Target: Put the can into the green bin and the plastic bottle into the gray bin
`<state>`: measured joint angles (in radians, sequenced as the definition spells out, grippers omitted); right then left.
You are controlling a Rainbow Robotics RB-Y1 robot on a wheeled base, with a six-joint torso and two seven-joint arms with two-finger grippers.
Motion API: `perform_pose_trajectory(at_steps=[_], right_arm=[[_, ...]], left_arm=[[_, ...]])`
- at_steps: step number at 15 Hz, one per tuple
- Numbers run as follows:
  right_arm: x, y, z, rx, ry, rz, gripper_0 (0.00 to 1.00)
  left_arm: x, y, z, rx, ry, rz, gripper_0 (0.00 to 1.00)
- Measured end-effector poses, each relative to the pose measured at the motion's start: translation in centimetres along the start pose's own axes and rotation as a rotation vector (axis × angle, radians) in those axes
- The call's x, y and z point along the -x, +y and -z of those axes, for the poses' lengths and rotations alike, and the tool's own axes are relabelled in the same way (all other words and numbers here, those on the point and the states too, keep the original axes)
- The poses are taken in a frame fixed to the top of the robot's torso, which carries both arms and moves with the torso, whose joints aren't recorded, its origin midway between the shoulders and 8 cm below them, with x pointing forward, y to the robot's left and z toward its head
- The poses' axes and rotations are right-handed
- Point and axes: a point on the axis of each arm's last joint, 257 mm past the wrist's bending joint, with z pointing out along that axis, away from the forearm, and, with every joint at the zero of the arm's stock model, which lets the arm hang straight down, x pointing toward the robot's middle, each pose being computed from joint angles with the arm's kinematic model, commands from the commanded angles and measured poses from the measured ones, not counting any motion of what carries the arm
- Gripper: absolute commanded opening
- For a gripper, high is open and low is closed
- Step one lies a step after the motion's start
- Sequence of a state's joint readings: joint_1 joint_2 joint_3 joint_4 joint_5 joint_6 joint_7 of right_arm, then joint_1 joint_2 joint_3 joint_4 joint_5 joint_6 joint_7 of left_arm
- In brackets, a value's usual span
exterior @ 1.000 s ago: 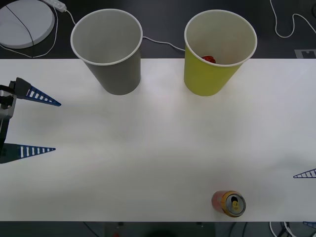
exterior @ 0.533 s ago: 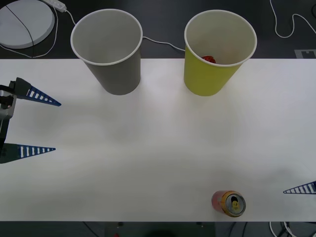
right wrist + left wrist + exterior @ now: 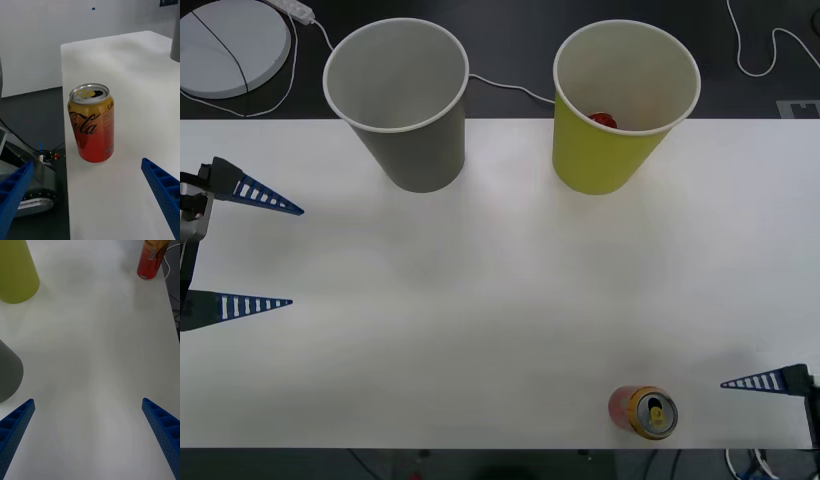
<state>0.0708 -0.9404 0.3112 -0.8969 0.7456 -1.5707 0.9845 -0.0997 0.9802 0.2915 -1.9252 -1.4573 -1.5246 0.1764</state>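
The can [image 3: 643,411] stands upright on the white table [image 3: 500,290], long axis vertical, its gold top and open mouth facing up, in the lower right of the front view close to the table's near edge. The right wrist view shows its side [image 3: 91,123]: red-orange fading to gold near the top, with dark script lettering, standing just inside the table's edge (the floor and some base hardware lie beyond). The right gripper [image 3: 90,195] has its blue ribbed fingers spread wide, the can between and ahead of them, touching neither; it holds nothing. In the front view one of its fingers [image 3: 760,381] enters at the lower right, near the can but apart from it. The left gripper [image 3: 250,250] sits at the left edge of the front view, fingers also wide apart and holding nothing, over bare table. The gray bin [image 3: 398,100] and the green bin [image 3: 623,105] stand upright side by side at the top of the front view, well apart from the can; a small red thing [image 3: 603,120] shows inside the green bin. The left wrist view catches the outer walls of both bins, green [image 3: 17,273] and gray [image 3: 9,375].
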Motion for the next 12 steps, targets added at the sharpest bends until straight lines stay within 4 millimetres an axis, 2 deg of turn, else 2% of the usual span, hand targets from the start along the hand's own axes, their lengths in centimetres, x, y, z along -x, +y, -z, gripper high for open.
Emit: perform_pose_trajectory(at_steps=[4,12], right_arm=[[0.5,0.3,-2.5,-0.029,-0.07,-0.028,1.0],[-0.2,-1.4,-5.9,-0.085,-0.075,-0.017,1.0]], left_arm=[[0.0,0.0,0.0,0.0,0.0,0.0,1.0],[0.0,0.0,0.0,0.0,0.0,0.0,1.0]])
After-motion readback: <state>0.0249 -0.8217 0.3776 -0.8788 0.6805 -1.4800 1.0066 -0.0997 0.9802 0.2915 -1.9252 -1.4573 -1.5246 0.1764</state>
